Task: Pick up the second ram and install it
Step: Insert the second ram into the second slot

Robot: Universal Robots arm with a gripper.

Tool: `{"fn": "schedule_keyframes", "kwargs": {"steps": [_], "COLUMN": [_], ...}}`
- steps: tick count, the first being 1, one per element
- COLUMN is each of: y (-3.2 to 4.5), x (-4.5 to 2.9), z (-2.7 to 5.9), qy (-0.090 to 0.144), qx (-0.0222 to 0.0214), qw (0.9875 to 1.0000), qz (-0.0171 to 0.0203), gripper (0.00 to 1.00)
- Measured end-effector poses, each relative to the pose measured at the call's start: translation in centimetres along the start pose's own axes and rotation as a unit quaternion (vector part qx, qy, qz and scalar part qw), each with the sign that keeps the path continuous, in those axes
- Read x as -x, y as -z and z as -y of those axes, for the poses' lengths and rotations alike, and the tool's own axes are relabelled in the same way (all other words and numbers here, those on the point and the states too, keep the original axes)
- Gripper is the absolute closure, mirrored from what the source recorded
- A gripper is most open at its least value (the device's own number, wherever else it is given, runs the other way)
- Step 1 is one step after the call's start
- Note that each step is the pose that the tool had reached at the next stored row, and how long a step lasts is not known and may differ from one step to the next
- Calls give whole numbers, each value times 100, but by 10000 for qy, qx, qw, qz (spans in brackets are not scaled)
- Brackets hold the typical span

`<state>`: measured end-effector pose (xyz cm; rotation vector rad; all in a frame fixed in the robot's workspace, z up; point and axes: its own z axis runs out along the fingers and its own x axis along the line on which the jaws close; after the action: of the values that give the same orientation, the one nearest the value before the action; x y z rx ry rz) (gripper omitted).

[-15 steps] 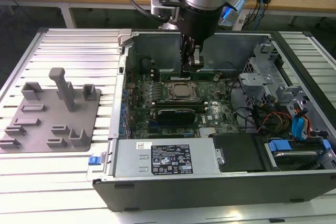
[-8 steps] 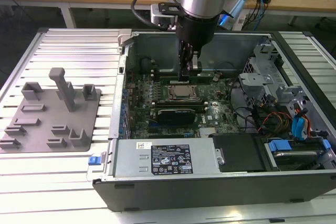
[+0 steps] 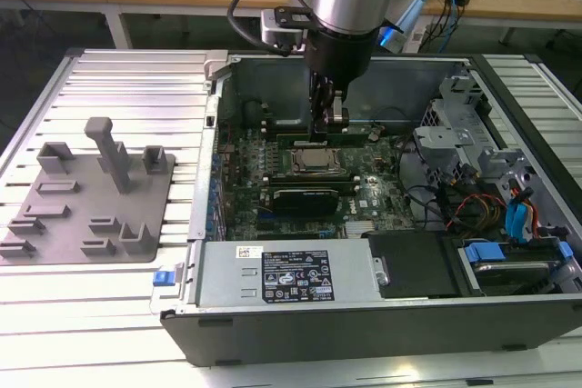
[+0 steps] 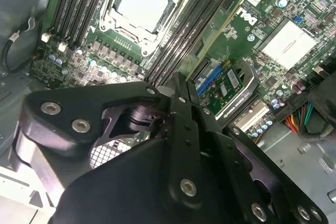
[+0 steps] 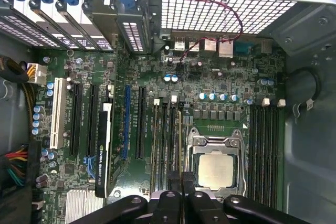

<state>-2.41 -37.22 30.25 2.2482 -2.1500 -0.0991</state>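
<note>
Item: second ram (image 4: 217, 31) (image 5: 180, 140). It is a thin, long, narrow memory stick on a dark-green board. Its upper edge reads as a lighter green line in both wrist views.

Pose: it stands upright on its long edge, parallel to the black memory slots (image 4: 184, 30) (image 5: 164, 140) alongside it.

Position: it sits directly under the end effector (image 4: 181, 80) (image 5: 182, 181), in line with the seam between the two fingertips, which are drawn together on its upper edge. One length of the stick reaches straight out beyond the fingertips. The remainder is hidden behind the end effector.

Seating: whether the stick is pressed fully home cannot be told.
</note>
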Motion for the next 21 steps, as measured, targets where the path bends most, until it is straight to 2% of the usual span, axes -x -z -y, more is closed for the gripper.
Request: {"fn": "schedule_keyframes", "kwargs": {"steps": [8,21], "y": [-16,-260], "x": [10,5], "z": [2,10], "qy": [3,3], "qx": [0,-3], "qw": [10000,10000], "qz": [0,0], "gripper": [91,91]}}
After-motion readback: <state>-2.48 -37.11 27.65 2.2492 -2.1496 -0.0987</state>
